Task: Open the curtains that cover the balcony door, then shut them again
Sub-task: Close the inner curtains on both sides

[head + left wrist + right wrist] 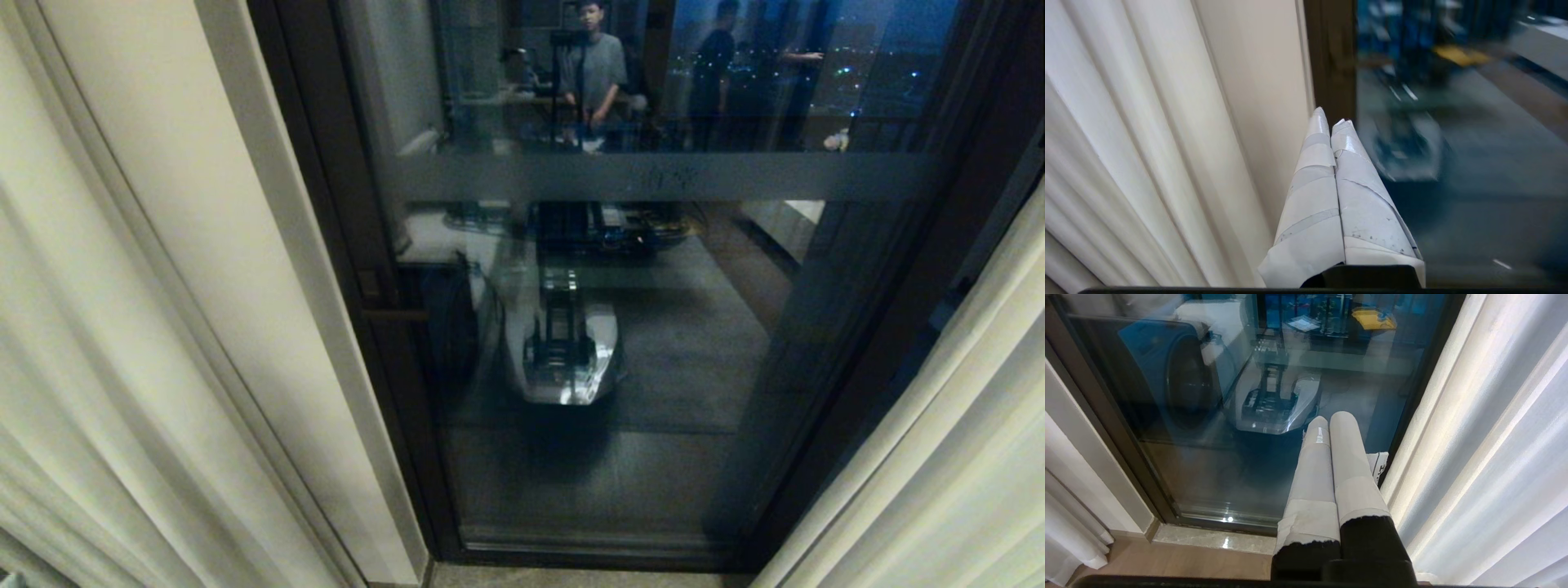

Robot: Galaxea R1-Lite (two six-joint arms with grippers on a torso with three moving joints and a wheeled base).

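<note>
The balcony door point(653, 359) stands uncovered in the middle of the head view, dark-framed glass with a greyish band point(653, 175) across it. Cream curtains hang drawn to both sides: the left panel point(90, 392) and the right panel point(963, 441). Neither arm shows in the head view. My left gripper point(1329, 116), wrapped in white tape, is shut and empty, close beside the left curtain point(1126, 163) and the door frame point(1331, 53). My right gripper point(1330, 419), also taped, is shut and empty, beside the right curtain point(1494, 457), pointing at the glass point(1229, 416).
A cream wall strip point(245, 245) stands between the left curtain and the door frame. The glass reflects my own base point(563, 351) and people point(596, 65) in the room behind. A stone sill point(1208, 539) and wooden floor point(1167, 565) lie below the door.
</note>
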